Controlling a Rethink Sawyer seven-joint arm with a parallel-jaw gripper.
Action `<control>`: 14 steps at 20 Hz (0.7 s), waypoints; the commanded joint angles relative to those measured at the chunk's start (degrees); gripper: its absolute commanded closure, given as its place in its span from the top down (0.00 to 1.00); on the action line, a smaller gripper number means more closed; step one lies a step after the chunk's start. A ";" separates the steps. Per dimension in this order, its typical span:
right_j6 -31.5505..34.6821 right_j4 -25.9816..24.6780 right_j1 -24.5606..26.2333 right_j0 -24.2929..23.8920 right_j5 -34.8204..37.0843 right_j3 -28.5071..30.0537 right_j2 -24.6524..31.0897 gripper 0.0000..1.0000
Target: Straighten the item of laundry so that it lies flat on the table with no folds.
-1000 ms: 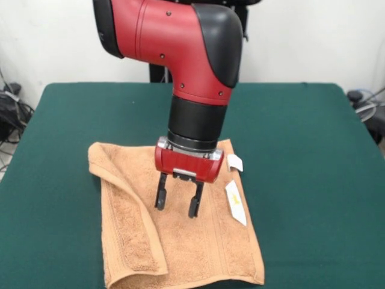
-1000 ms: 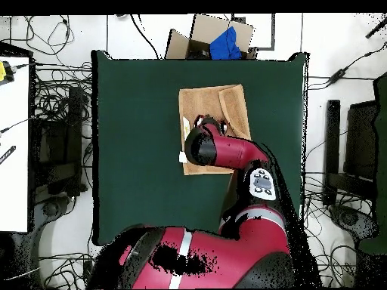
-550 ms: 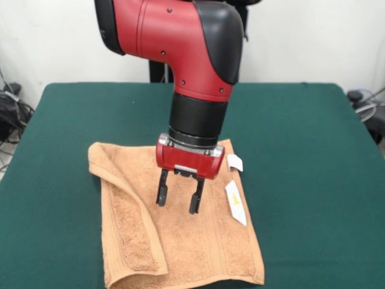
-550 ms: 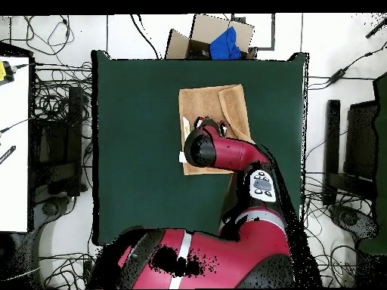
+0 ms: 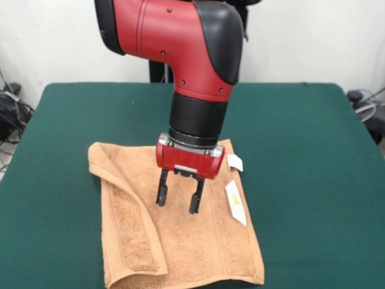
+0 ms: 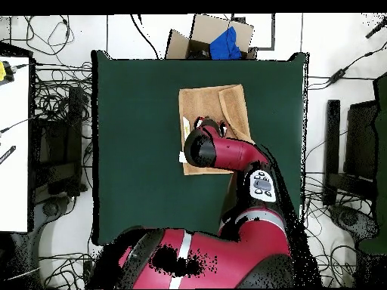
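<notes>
Hanging at a tilt from the red and black arm (image 5: 198, 72), the claw (image 5: 178, 203) has its two dark fingers (image 5: 161, 191) spread apart with nothing between them, tips poised just above the middle of the towel (image 5: 192, 241); whether they touch the cloth cannot be told. The front view gives this clearly, while from overhead the claw is almost wholly hidden under the arm's wrist (image 6: 205, 145), so only that view from above the worktop (image 6: 136, 136) shows how the arm reaches across from the robot's base (image 6: 204, 260). The orange-tan towel lies on the dark green worktop (image 5: 301, 150), not flat: in the front view its left side is doubled over into a long flap (image 5: 129, 226) running from the far left corner down toward the near edge, and woven border bands run lengthwise near the right side. Two small white tags (image 5: 235, 202) sit at the towel's right edge, one of them lying over the cloth; overhead they appear only as pale specks at the edge beside the wrist. The overhead view alone shows the towel (image 6: 227, 106) nearer the worktop's far side, a cardboard box with a blue thing (image 6: 224, 43) beyond the worktop, and cables (image 6: 53, 151) on the floor around it.
</notes>
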 commanded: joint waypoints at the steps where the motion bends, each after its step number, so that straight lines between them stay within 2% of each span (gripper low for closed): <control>1: 6.54 -0.47 1.84 0.21 4.15 2.50 1.81 1.00; 14: 6.22 -0.93 1.68 -0.37 3.98 2.96 2.00 1.00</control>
